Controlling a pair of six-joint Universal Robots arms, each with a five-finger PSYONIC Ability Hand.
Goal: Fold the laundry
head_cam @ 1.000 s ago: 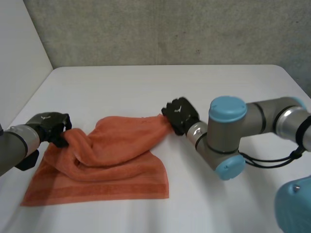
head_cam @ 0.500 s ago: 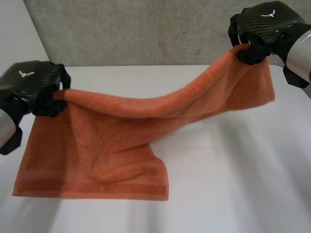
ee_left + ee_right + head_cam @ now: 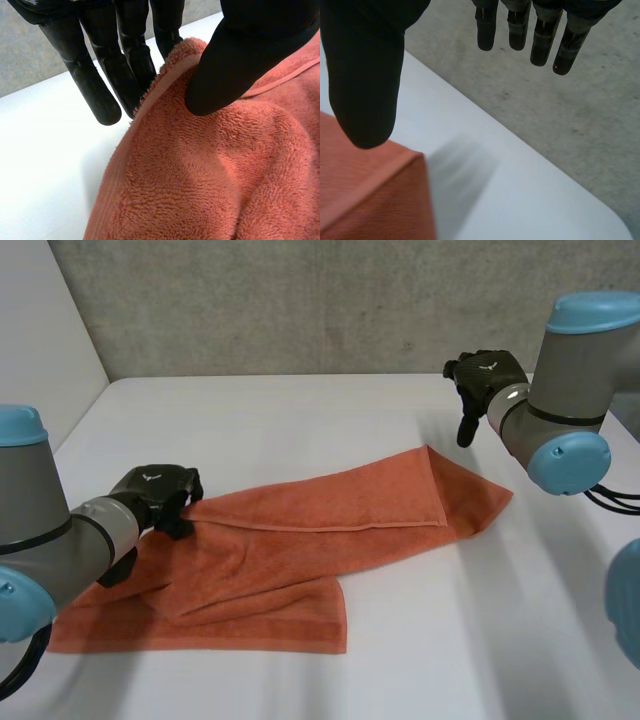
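An orange towel [image 3: 300, 540] lies on the white table [image 3: 300, 410], its upper layer folded over toward the right. My left hand [image 3: 155, 492] is at the towel's left end. In the left wrist view its thumb [image 3: 240, 60] pinches the towel's hemmed edge [image 3: 165, 75] against the fingers [image 3: 130, 60]. My right hand [image 3: 485, 380] hangs just above and beyond the towel's far right corner [image 3: 430, 452], holding nothing. In the right wrist view its thumb [image 3: 365, 75] and straight fingers [image 3: 540, 35] stand wide apart, with the towel corner [image 3: 365, 195] under the thumb.
A grey concrete wall [image 3: 330, 300] stands behind the table, and a white panel [image 3: 40, 350] borders its left side. The table's far right corner [image 3: 600, 215] lies close beyond my right hand. Bare tabletop stretches in front of and to the right of the towel.
Both hands came down from holding the towel stretched in the air. The towel now lies folded over on the table. My right hand has let go of its corner and opened.
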